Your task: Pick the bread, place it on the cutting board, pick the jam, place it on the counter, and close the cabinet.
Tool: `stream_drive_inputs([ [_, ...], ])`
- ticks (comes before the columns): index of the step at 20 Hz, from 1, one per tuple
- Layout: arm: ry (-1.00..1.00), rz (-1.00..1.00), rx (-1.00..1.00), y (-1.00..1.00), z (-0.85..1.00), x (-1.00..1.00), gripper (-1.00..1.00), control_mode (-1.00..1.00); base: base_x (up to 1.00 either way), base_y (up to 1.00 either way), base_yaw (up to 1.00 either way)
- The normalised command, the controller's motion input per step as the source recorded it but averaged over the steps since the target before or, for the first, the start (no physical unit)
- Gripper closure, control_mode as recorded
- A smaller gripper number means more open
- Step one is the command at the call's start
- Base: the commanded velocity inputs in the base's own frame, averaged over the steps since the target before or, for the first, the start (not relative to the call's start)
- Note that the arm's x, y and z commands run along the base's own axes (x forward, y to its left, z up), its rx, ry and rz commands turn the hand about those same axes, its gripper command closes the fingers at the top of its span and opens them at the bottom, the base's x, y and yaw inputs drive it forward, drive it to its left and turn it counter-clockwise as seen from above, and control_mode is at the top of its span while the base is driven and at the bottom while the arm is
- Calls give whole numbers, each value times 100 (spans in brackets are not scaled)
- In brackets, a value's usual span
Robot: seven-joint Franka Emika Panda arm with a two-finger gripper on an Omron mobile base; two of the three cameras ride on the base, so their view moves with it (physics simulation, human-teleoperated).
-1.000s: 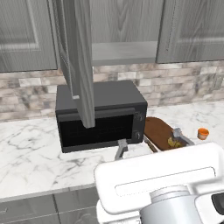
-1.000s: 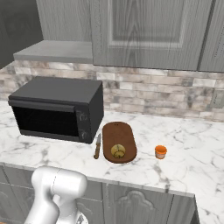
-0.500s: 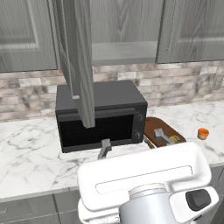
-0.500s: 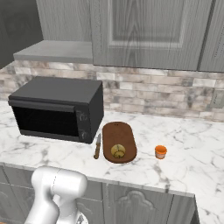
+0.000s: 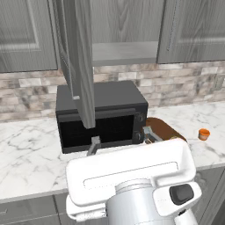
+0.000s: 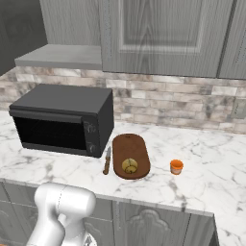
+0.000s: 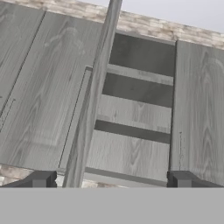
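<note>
The bread (image 6: 129,165) lies on the near end of the cutting board (image 6: 129,149), to the right of the microwave. The orange jam (image 6: 177,166) stands on the counter (image 6: 211,182) just right of the board, and it shows again as the jam (image 5: 203,134) in the left base view. The cabinet (image 5: 123,26) has its left door (image 5: 81,66) swung out edge-on, with a grey shelf (image 5: 124,52) bare inside. My gripper (image 5: 122,138) is open and empty, raised in front of the microwave and facing the cabinet. In the hand view the gripper (image 7: 111,179) looks up at the door edge (image 7: 94,96) and shelves (image 7: 135,113).
A black microwave (image 6: 62,117) sits on the counter under the open cabinet. A knife (image 6: 106,161) lies along the left side of the board. The right cabinet door (image 5: 193,30) is closed. Brick backsplash (image 6: 182,101) runs behind.
My hand has swung left across the left base view and now faces up at the cabinet. Bread, jam and door have not moved.
</note>
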Motion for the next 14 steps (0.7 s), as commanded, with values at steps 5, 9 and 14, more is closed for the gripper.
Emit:
stream_drive_inputs([
  [5, 0, 0, 0, 9, 0, 20, -100, -100, 0, 0, 0],
  [9, 0, 0, 0, 12, -1, 24, -100, -100, 0, 0, 0],
  [14, 0, 0, 0, 11, -2, 27, -100, -100, 0, 0, 0],
])
